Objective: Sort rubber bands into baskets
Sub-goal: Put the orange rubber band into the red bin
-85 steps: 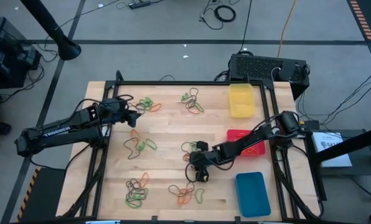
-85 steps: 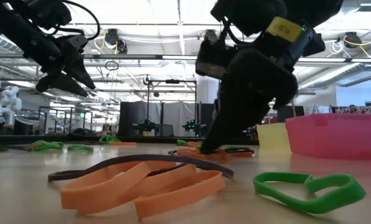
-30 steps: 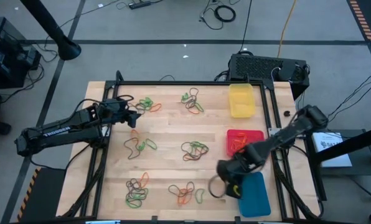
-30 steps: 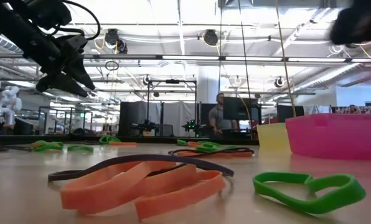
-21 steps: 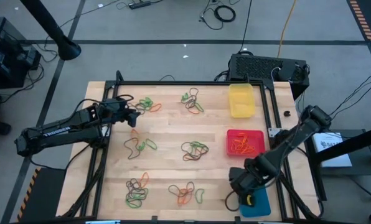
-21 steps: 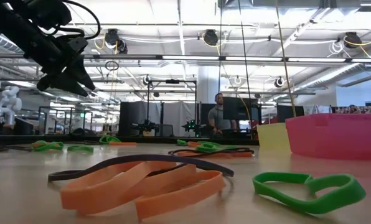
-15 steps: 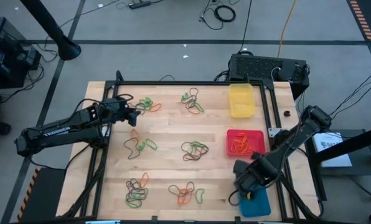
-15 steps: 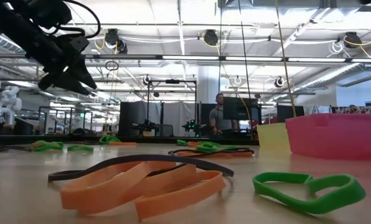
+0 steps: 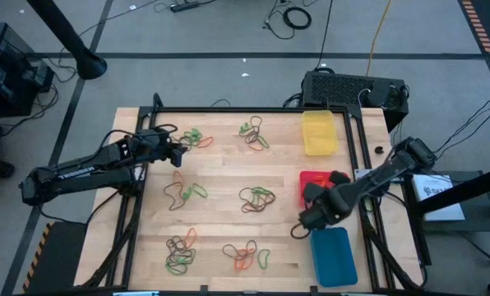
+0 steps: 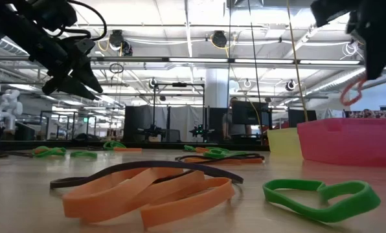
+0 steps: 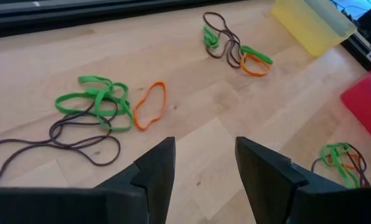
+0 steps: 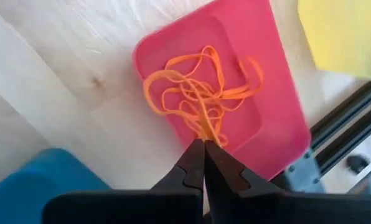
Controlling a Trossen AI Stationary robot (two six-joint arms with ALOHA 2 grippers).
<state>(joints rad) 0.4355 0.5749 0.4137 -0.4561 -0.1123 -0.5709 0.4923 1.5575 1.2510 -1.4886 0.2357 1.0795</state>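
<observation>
Three baskets stand along the table's right side: yellow (image 9: 319,131), red (image 9: 311,176) and blue (image 9: 333,256). Several orange rubber bands (image 12: 192,93) lie in the red basket (image 12: 272,106). My right gripper (image 12: 204,146) hangs above that basket, pointing steeply down, shut on one orange rubber band (image 10: 351,90). My left gripper (image 11: 204,162) stands open above the table's far left (image 9: 179,152), next to a cluster of green, brown and orange bands (image 11: 104,109), with nothing between its fingers. My right gripper pinches one strand of the orange rubber band (image 12: 205,132) between its two fingertips, coming from above. The band hangs slack below the fingers as a small loop (image 10: 350,96), clear of the red basket's rim (image 10: 348,124).
Loose clusters of bands lie across the wood: far middle (image 9: 254,133), centre (image 9: 257,197), left of centre (image 9: 184,193), near left (image 9: 180,252) and near middle (image 9: 247,256). A black box (image 9: 353,87) stands beyond the yellow basket. Black frame rails (image 9: 362,148) border the table.
My right gripper has swung from beside the blue basket near the table's front edge toward the far edge, and now hangs over the red basket. It has tipped to point more steeply down, staying shut. The orange band has come with it, hanging.
</observation>
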